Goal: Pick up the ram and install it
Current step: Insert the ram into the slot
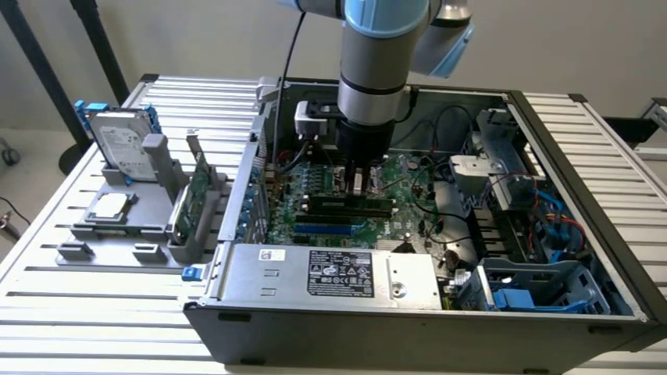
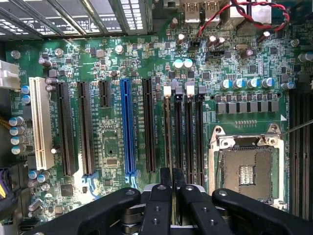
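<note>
Gripper (image 2: 171,196) is clenching the ram (image 2: 168,132), its long axis running toward twelve o'clock along the memory slots (image 2: 188,137).

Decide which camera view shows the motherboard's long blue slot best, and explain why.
The wrist view: the blue slot runs its full length, unobstructed and seen from straight above. The exterior view shows it far smaller, as a short blue strip.

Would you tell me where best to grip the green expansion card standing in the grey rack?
I'd pinch the expansion card by its free top edge, coming straight down: it stands on edge, and the grey rack hems in its lower part.
</note>
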Motion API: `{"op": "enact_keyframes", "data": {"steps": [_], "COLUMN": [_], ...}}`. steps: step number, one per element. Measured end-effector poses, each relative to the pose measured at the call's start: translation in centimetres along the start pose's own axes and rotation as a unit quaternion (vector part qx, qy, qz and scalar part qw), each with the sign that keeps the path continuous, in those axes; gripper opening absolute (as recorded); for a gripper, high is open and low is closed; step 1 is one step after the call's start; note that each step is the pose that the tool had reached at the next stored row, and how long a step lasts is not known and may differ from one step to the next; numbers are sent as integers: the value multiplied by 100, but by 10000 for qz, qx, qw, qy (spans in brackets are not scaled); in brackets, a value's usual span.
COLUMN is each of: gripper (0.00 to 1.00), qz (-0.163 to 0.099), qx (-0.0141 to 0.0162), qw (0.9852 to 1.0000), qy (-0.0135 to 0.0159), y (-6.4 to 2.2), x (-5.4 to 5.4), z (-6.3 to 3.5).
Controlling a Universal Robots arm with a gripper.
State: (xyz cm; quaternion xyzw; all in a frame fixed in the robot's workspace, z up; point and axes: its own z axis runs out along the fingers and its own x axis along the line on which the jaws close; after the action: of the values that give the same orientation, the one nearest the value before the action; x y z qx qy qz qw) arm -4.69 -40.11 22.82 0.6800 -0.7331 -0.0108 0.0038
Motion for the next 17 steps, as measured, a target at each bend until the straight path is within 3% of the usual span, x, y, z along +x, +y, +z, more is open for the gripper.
{"op": "enact_keyframes", "data": {"steps": [17], "gripper": [14], "qz": [96], "qx": [1], "qw": [10000], "qy": [0], "y": [0], "x": [0], "z": [4]}}
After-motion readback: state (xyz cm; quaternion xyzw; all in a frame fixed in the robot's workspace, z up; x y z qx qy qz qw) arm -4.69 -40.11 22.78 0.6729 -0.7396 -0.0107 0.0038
